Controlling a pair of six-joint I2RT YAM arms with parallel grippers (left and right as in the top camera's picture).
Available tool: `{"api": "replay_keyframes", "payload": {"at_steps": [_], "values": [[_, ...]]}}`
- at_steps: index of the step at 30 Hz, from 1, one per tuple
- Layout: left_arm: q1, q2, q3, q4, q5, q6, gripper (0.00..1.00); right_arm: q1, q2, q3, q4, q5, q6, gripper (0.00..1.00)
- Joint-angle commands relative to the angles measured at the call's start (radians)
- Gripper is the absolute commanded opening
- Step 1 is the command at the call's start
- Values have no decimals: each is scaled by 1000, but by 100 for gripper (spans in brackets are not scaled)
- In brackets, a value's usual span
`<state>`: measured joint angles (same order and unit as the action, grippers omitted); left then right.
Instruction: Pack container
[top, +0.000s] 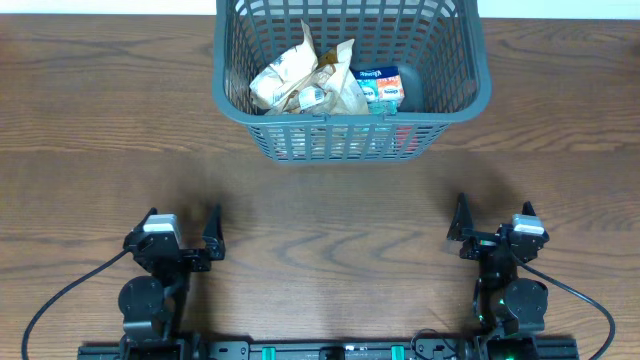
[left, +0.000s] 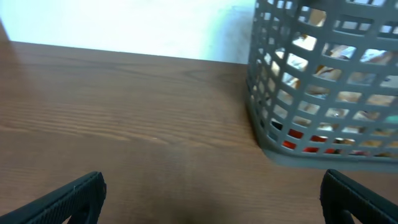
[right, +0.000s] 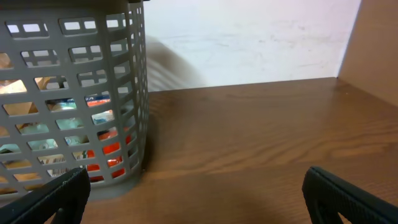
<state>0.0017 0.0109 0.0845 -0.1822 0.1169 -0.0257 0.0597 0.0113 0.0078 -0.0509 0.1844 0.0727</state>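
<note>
The grey lattice container (top: 455, 105) stands at the far middle of the wooden table. Inside it lie several packets: crumpled tan and white ones (top: 300, 78) and a blue and orange tissue pack. It also shows in the left wrist view (left: 267, 134) at the right, and in the right wrist view (right: 134, 143) at the left. My left gripper (top: 205, 238) is open and empty near the front left (left: 211, 199). My right gripper (top: 470, 235) is open and empty near the front right (right: 196, 196). Both are well short of the container.
A pale wall runs behind the table's far edge (left: 124, 53). A brown panel (right: 379, 43) rises at the right in the right wrist view. Black cables (top: 60, 295) trail from the grippers toward the front edge.
</note>
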Motion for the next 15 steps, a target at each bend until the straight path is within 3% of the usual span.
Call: {"api": "replay_keyframes", "payload": {"at_steps": [1,15], "values": [[-48,-8,-26,-10,13,14,99,-9,-6,-2,-4,14,16,99],[-66,-8,-26,-10,11,13,99,-9,-6,-2,-4,14,16,99]]}}
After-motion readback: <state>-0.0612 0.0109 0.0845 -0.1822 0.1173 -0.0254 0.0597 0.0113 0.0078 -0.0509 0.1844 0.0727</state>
